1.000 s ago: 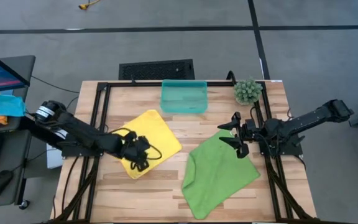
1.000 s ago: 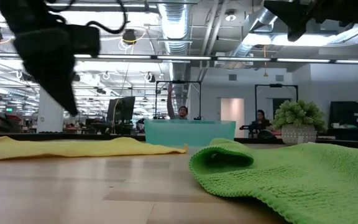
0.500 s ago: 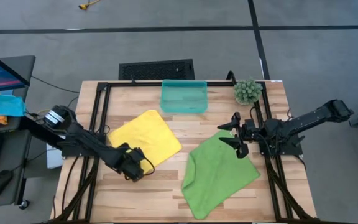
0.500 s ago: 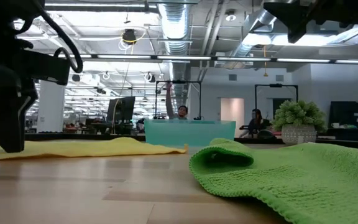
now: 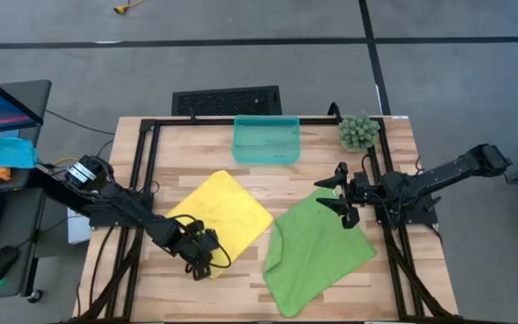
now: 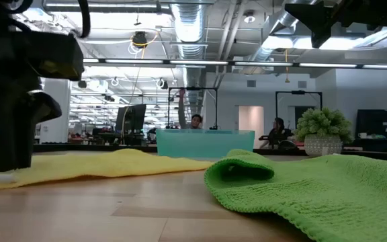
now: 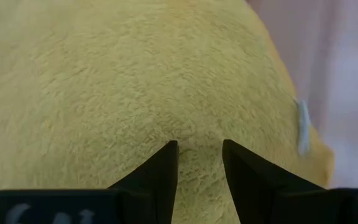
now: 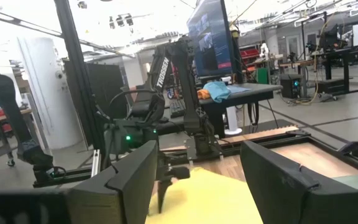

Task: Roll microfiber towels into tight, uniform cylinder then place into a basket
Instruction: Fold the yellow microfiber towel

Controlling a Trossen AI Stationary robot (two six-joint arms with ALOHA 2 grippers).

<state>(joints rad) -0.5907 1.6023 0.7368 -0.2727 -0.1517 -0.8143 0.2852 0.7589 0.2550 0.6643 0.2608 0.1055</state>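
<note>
The bright yellow towel (image 5: 227, 209) lies spread flat on the wooden table, one corner toward the near edge. My left gripper (image 5: 196, 259) stands on that near corner, pointing steeply down, its fingers a little apart with yellow cloth showing in the gap (image 7: 199, 163). The lime green towel (image 5: 317, 247) lies at the right, its left edge folded over (image 6: 240, 168). My right gripper (image 5: 340, 202) hovers open and level above the green towel's far corner. The teal basket (image 5: 266, 139) stands at the far edge. My left gripper touches the yellow towel close to its near corner (image 7: 197, 134). Both fingertips (image 7: 166, 165) are set down on the cloth from above, slanting, with a gap between them. The towel lies flat on the table under the fingers (image 6: 5, 168), not lifted.
A small potted plant (image 5: 358, 132) stands at the far right corner beside the basket. Black frame rails (image 5: 147, 180) run along the table's left, right and far sides. A black vented panel (image 5: 226, 99) lies on the floor beyond the far edge. Bare wood (image 5: 241, 288) shows between the towels.
My left gripper has come down from above the yellow towel's middle and gone toward the table's near edge, tipping more steeply, onto the towel's near corner. The yellow towel has since slid a little toward the near right, still flat.
</note>
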